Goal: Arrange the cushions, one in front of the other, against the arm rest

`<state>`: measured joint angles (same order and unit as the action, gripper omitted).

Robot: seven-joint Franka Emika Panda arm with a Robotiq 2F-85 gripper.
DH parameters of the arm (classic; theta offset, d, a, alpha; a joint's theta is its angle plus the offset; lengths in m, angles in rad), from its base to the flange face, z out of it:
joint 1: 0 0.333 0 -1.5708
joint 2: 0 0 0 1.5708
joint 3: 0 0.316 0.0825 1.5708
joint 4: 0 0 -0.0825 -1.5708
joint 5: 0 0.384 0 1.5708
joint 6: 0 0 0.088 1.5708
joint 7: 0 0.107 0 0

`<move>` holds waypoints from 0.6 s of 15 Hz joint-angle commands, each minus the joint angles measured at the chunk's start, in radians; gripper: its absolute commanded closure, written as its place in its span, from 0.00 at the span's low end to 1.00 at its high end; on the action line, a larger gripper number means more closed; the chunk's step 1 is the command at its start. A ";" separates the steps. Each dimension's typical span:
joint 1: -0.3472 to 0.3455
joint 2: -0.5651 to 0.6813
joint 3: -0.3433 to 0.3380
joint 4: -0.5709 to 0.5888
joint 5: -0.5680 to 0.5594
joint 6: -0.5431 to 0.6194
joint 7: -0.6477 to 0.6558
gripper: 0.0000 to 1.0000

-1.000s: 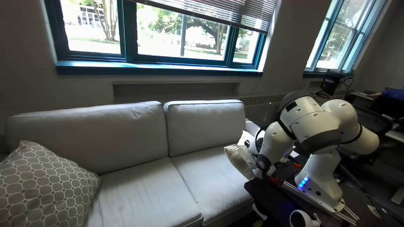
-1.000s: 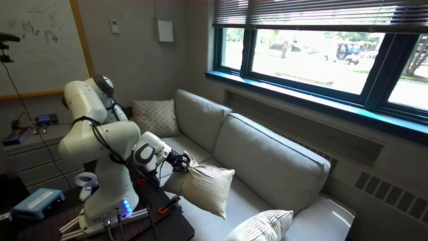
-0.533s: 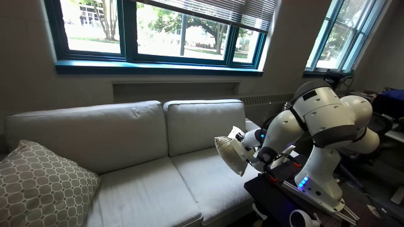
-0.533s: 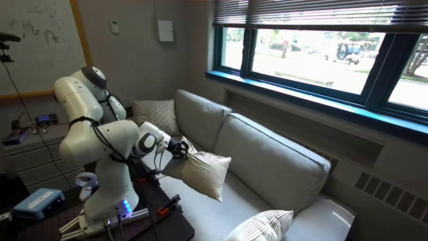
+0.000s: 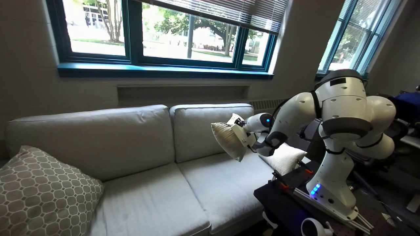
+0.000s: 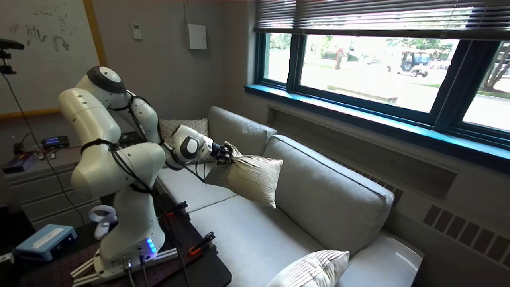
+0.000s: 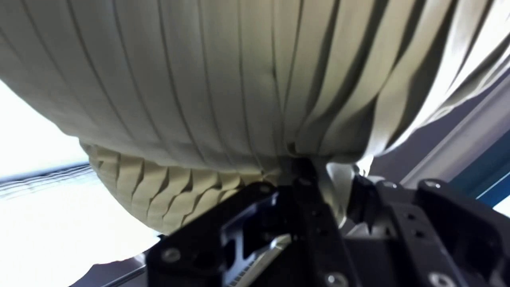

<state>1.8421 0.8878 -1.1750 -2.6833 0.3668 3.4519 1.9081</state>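
Pinched at a gathered side, a cream pleated cushion (image 6: 255,177) hangs tilted above the sofa seat (image 6: 255,227), clear of it. My gripper (image 6: 228,154) is shut on its fabric. In the wrist view the cushion (image 7: 199,79) fills the upper part, and a fold of cloth sits between the fingers of the gripper (image 7: 332,179). Another cream cushion (image 6: 312,271), cut off by the frame's lower edge, rests by the arm rest (image 6: 382,259); that cushion (image 5: 285,157) also shows behind the robot's table. The robot's arm covers most of the arm rest in that view.
A larger patterned cushion (image 5: 49,193) leans at the sofa's far end. Two back cushions (image 5: 211,131) line the wall side, close to the held cushion. The robot's dark table (image 6: 207,259), with orange-tipped clamps (image 6: 201,244), borders the seat front.
The gripper has lifted the held cushion higher above the seat and carried it away from the table. In an exterior view the resting cushion has come out from behind the arm.
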 commanded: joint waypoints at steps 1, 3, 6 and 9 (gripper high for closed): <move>-0.044 -0.113 -0.068 0.062 -0.097 0.009 -0.209 0.95; -0.074 -0.163 -0.071 0.109 -0.111 0.005 -0.321 0.94; -0.145 -0.262 -0.048 0.191 -0.155 0.003 -0.448 0.95; -0.323 -0.397 0.067 0.224 -0.238 0.012 -0.635 0.95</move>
<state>1.6856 0.6764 -1.2043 -2.4958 0.2013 3.4517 1.4694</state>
